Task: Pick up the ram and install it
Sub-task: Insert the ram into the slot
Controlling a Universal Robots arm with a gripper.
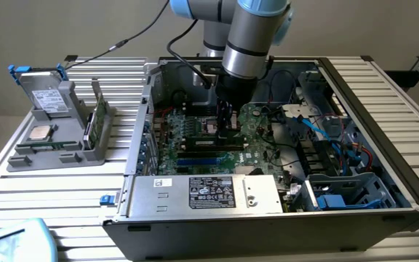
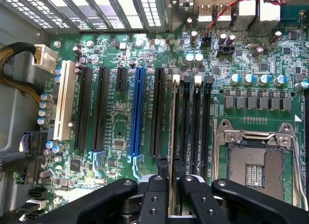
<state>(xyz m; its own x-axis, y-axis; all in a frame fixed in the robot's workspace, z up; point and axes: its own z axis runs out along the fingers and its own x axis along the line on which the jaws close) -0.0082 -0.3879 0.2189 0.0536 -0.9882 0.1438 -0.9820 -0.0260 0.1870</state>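
Inside the open computer case (image 1: 407, 183), at the black memory slots (image 2: 186, 118), the pincer (image 2: 172, 178) is clenched on the ram (image 2: 172, 132).

I'm seeing matt black fingers (image 2: 154, 200), the ram (image 2: 171, 127) showing a dull green edge between the jaws, the motherboard (image 2: 116, 122) shining glossy beyond them.
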